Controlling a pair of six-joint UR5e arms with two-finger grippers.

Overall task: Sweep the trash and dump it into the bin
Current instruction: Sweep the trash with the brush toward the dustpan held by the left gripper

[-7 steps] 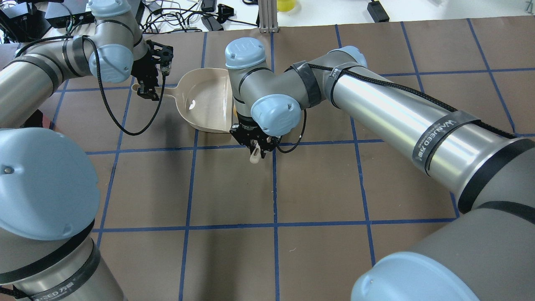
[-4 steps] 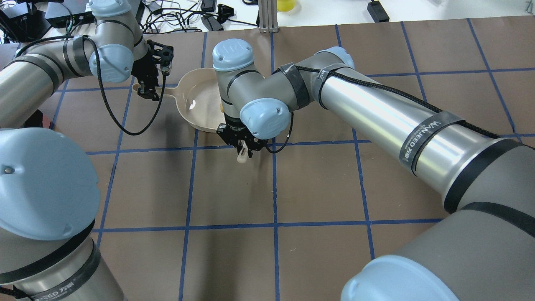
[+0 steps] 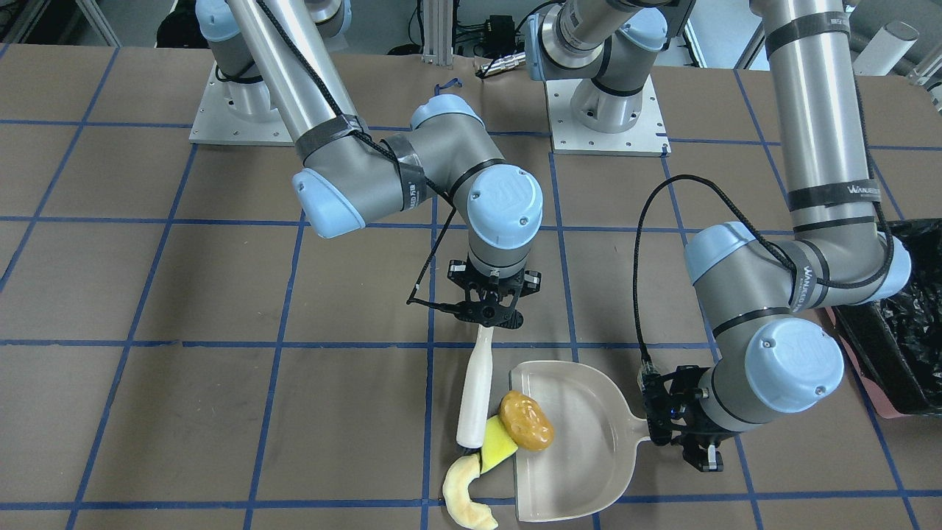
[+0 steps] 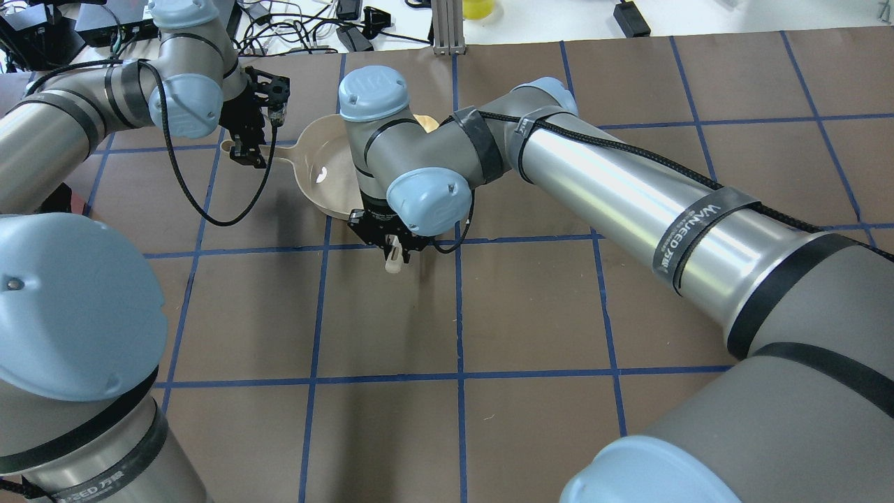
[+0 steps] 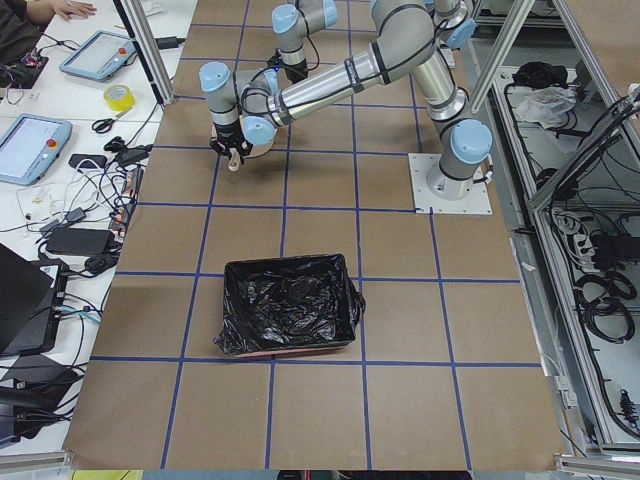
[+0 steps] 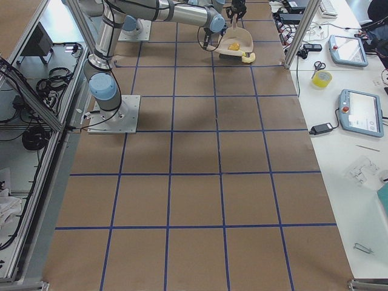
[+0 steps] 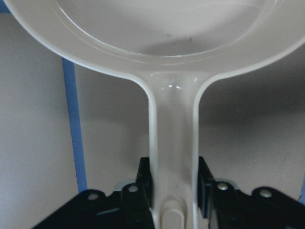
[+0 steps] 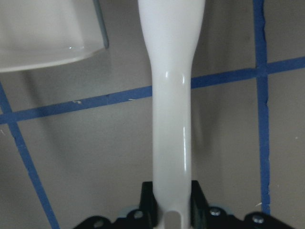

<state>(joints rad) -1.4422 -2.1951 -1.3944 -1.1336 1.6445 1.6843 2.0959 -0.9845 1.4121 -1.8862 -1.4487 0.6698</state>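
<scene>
My right gripper (image 3: 489, 311) is shut on the white handle (image 3: 475, 390) of a sweeping tool whose far end rests against the trash. The amber lump (image 3: 526, 421) sits on the mouth of the beige dustpan (image 3: 581, 449). At the pan's lip lies the yellow sponge wedge (image 3: 497, 446), and the cream crescent (image 3: 464, 492) is on the table just outside. My left gripper (image 3: 692, 436) is shut on the dustpan's handle (image 7: 172, 143). The right wrist view shows the white handle (image 8: 172, 119) between the fingers. The black-lined bin (image 5: 288, 305) stands well apart.
The bin's pink side (image 3: 857, 368) shows at the front view's right edge, close to my left arm's elbow (image 3: 795, 364). Cables and boxes (image 4: 293, 28) crowd the table's far edge beyond the dustpan (image 4: 325, 168). Blue tape lines grid the brown table.
My right arm has moved left in the overhead view, carrying the white handle toward the dustpan's mouth. The left gripper and the dustpan have stayed put.
</scene>
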